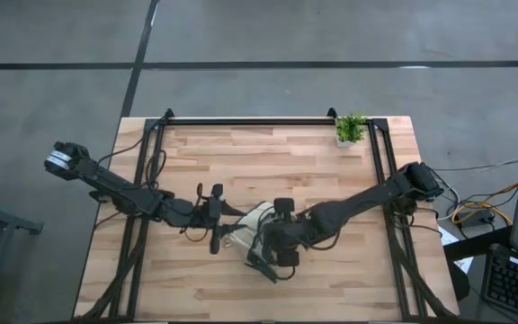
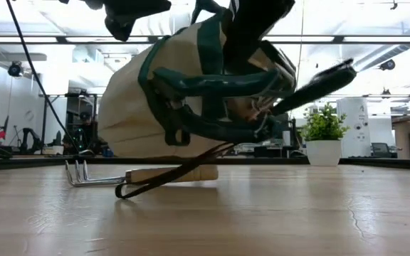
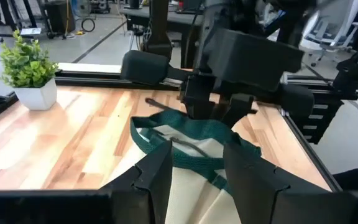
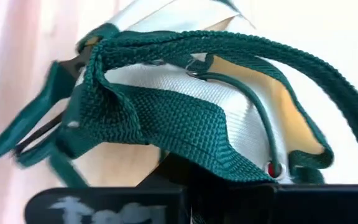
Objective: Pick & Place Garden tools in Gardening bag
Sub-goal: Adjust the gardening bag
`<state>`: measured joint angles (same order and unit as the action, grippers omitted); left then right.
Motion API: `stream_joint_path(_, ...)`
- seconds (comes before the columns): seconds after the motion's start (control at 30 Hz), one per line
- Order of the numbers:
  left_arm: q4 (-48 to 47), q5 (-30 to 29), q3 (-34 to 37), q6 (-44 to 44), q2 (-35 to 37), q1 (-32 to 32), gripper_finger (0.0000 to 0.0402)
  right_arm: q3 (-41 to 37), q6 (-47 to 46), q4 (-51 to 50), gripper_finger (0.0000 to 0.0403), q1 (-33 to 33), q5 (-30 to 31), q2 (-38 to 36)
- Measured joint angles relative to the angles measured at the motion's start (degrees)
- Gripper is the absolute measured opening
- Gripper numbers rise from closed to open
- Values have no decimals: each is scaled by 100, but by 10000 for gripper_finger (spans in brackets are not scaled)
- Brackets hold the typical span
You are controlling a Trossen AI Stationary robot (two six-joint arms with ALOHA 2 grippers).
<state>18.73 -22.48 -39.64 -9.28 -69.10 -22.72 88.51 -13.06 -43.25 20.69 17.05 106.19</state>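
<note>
Bag (image 2: 130, 107) lifted, tilted; rake (image 2: 95, 178) lying on table (image 2: 276, 213) beneath.

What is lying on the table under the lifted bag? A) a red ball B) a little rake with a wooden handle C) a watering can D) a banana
B: in the low view a small rake with metal prongs and a wooden handle lies on the table beneath the raised gardening bag.
</note>
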Motion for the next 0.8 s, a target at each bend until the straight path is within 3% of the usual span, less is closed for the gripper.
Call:
stream_joint_path(0.23, -7, 17, 50, -25, -22, 27, 147, 442, -221, -690, 8, -519, -1355, -2)
stream_joint_path(0.53, 529, 124, 31, 663, -382, 27, 147, 423, -86, -849, 8, -1001, -1699, 6)
stream_joint_path(0.8, 831, 603, -8, 1364, -535, 16, 147, 414, -211, -761, 8, -1218, -2068, 29)
